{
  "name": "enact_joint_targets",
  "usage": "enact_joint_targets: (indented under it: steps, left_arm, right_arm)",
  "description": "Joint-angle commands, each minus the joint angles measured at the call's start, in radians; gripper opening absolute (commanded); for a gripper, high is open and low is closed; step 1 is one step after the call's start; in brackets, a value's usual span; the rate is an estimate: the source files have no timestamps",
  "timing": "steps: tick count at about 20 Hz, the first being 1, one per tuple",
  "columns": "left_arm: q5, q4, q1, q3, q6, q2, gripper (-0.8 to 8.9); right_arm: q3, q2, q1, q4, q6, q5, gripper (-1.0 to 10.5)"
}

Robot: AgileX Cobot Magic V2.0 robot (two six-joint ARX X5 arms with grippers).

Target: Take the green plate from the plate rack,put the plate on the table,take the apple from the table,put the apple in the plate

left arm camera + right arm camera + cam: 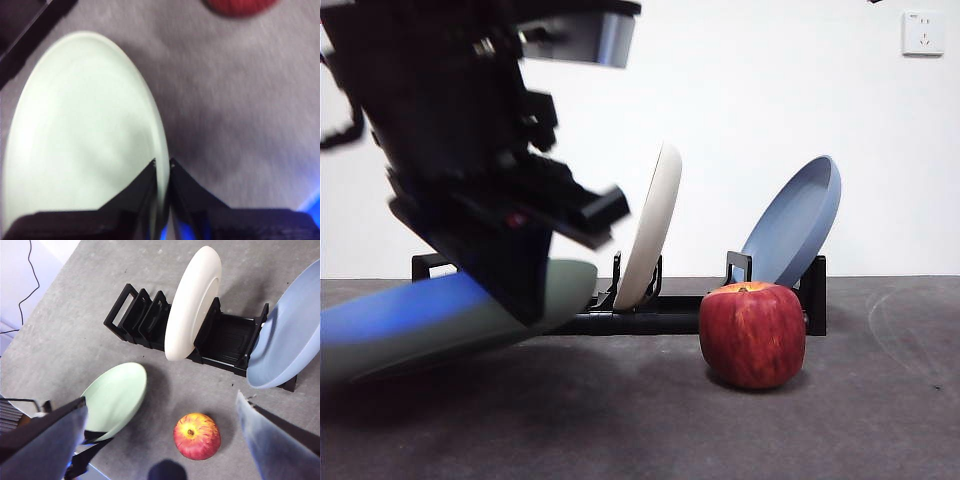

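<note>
**Plate held low over the table**

At lower left of the front view, the left gripper [535, 290] clamps the green plate [440, 320], tilted, off the rack [660, 320]. Right of centre sits the apple [752, 335]. Right gripper [160, 440] hangs open above.

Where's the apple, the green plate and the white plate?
apple [752, 335]: front view, its red front.
green plate [117, 397]: right wrist view, its inner face.
white plate [650, 228]: front view, its back.

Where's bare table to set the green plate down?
Bare table lies between rack and green plate, which the left gripper pinches. Crowded near the apple, white plate and blue plate.
</note>
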Motion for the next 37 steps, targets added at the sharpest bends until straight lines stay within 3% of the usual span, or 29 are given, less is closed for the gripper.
enact_joint_targets:
  steps: [1, 4, 10, 15, 25, 37]
  left_arm:
    - [0.092, 0.065, 0.023, -0.027, -0.016, 0.071, -0.09]
    - [0.211, 0.149, 0.037, -0.027, -0.005, 0.149, -0.09]
    - [0.245, 0.146, 0.037, -0.027, -0.005, 0.223, -0.09]
    - [0.401, 0.13, 0.048, -0.027, -0.005, 0.222, -0.09]
    - [0.5, 0.1, 0.059, -0.027, -0.005, 0.223, -0.09]
    - [0.55, 0.062, 0.072, -0.027, 0.011, 0.235, 0.1]
  right_arm:
    - [0.002, 0.002, 0.0, 0.004, -0.011, 0.001, 5.0]
    - [0.002, 0.002, 0.0, 0.003, -0.01, 0.001, 5.0]
    - [0.002, 0.002, 0.0, 0.003, -0.01, 0.0, 5.0]
    - [0.002, 0.001, 0.0, 0.003, -0.007, 0.0, 5.0]
    - [0.002, 0.001, 0.0, 0.002, -0.006, 0.0, 5.0]
    - [0.002, 0.001, 0.0, 0.001, -0.006, 0.0, 5.0]
